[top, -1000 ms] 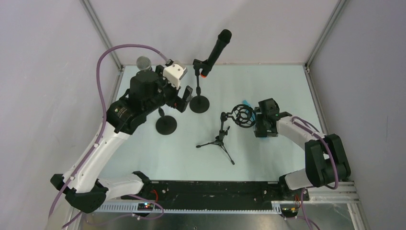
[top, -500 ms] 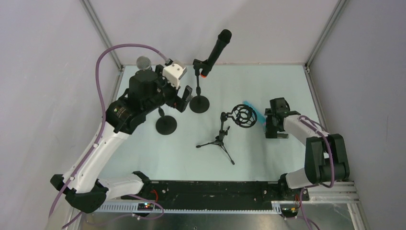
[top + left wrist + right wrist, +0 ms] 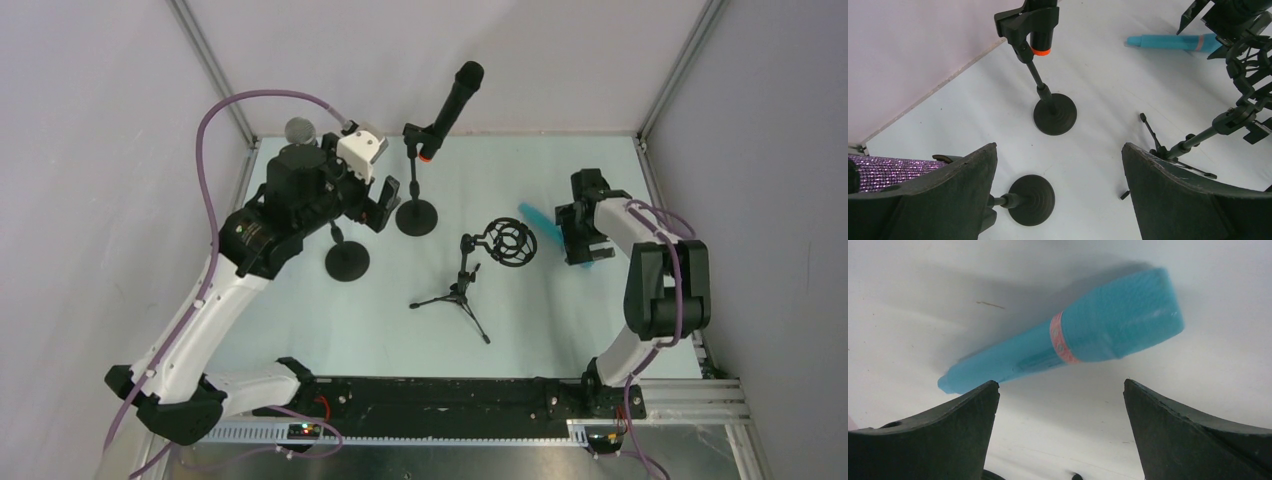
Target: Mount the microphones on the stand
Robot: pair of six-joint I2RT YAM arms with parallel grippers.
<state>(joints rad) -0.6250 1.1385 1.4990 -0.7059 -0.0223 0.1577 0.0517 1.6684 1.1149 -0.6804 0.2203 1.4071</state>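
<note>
A pale table (image 3: 330, 330) sits boxed in by grey walls; from overhead, a black microphone (image 3: 455, 100) with an orange end stands tilted in the clip of a round-based stand (image 3: 417, 217) at the far side; the left gripper (image 3: 384, 210) hovers just left of that stand, fingers spread, holding nothing; behind the arm peeks the silver mesh head of a purple glittery microphone (image 3: 300, 130), above a second round-based stand (image 3: 347, 262); a tripod stand (image 3: 455, 295) with an empty shock mount (image 3: 510, 243) is mid-table; the teal microphone (image 3: 527, 213) lies flat to its right, partly under the right gripper (image 3: 578, 245).

The left wrist camera looks down between its wide-apart jaws, nothing in them; the purple body shows at the left edge beside a clip on the nearer stand; the teal one lies far right.

From the right wrist, the teal microphone, with a pinkish band, rests on the table just past the widely parted fingertips (image 3: 973, 405), untouched.
</note>
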